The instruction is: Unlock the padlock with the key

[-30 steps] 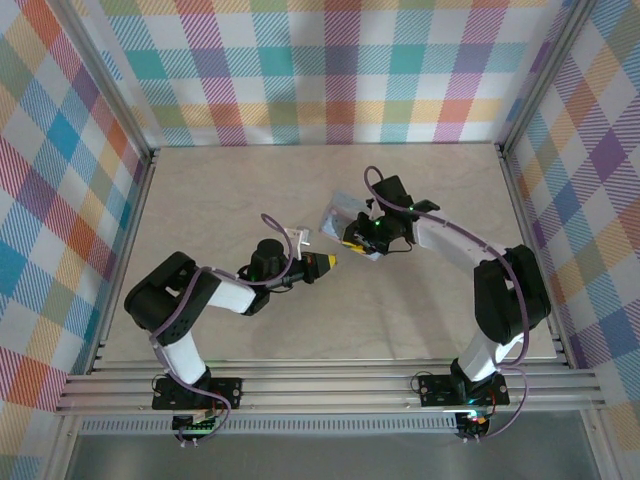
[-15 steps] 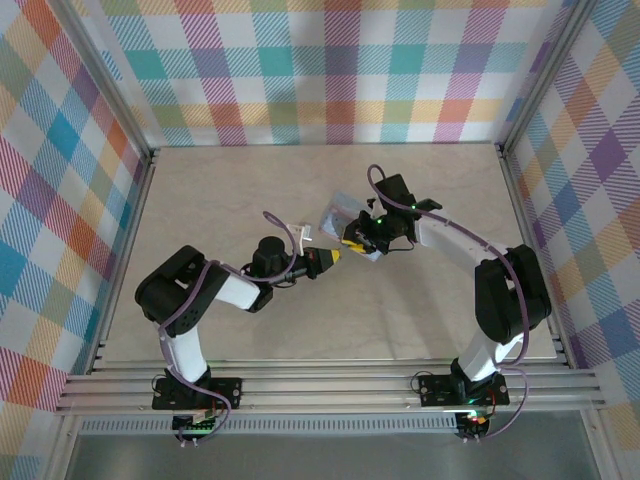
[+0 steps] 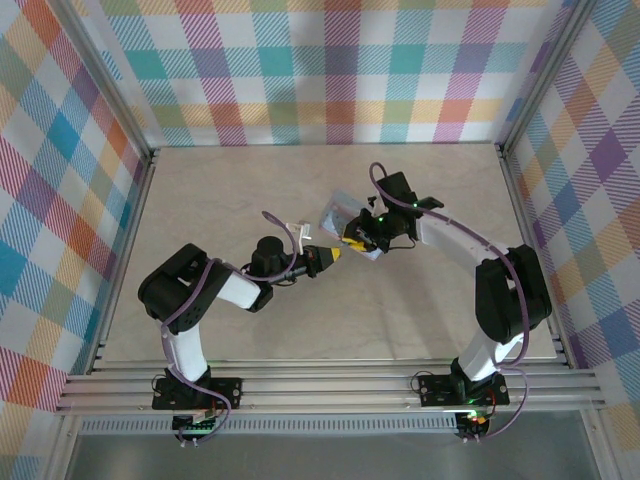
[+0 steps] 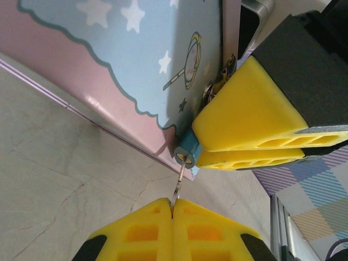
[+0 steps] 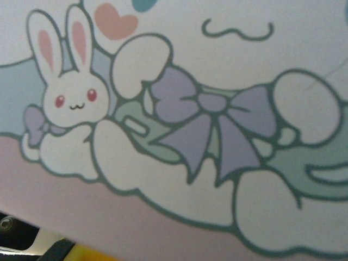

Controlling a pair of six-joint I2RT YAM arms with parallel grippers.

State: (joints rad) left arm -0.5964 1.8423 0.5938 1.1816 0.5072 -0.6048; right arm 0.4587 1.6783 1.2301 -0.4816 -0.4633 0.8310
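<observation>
Our left gripper (image 4: 172,209) is pinched tight on the key (image 4: 177,188), its tip at the padlock (image 4: 186,153). Our right gripper (image 4: 199,151) clamps the padlock beside the tin (image 4: 136,65), mid-table. Any tilt could bend or jam the thin key.

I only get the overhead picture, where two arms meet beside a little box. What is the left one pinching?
Observer: The left arm's jaws are shut on a thin metal key; the left wrist camera shows it.
Visitor: Where does it point?
Observer: Its tip meets the round end of a tiny blue padlock. I cannot tell how deep it goes.
Visitor: What keeps that padlock still?
Observer: The right arm's jaws, yellow ones, grip it right at the edge of the tin.
</observation>
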